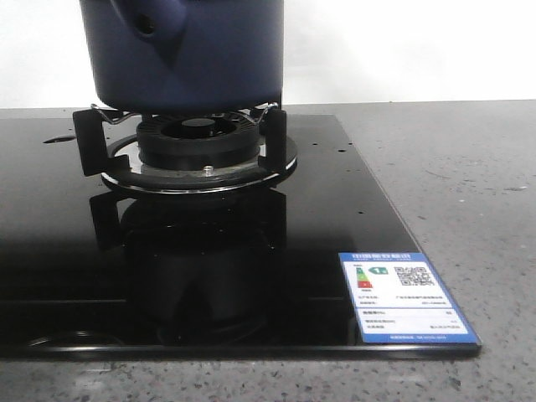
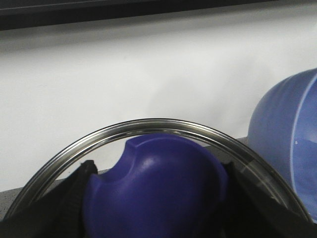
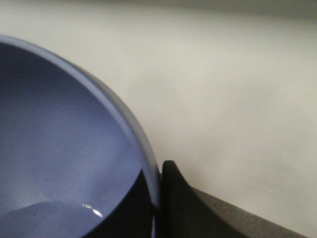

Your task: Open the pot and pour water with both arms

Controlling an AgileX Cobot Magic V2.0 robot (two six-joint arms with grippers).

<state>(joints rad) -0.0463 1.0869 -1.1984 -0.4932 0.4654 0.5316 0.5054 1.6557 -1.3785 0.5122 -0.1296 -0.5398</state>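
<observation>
- Dark navy pot (image 1: 188,54) resting on black burner grate (image 1: 188,146), far left of the glossy black cooktop (image 1: 251,251); stubby handle (image 1: 151,21) with a round hole facing near-left.
- Grey speckled tabletop (image 1: 452,184) to the right; blue-bordered energy label (image 1: 404,297) on the cooktop's near right corner.
- Left end effector (image 2: 156,198) closed around a navy knob (image 2: 156,188), black fingers (image 2: 74,193) pressed on either side; glass lid rim (image 2: 163,124) arcing behind the knob.
- Lighter blue smooth bowl (image 2: 290,144) just beside that lid.
- Right end effector (image 3: 158,208) astride the bowl wall (image 3: 74,163), one black finger (image 3: 185,203) outside the rim; grip width impossible to tell.
</observation>
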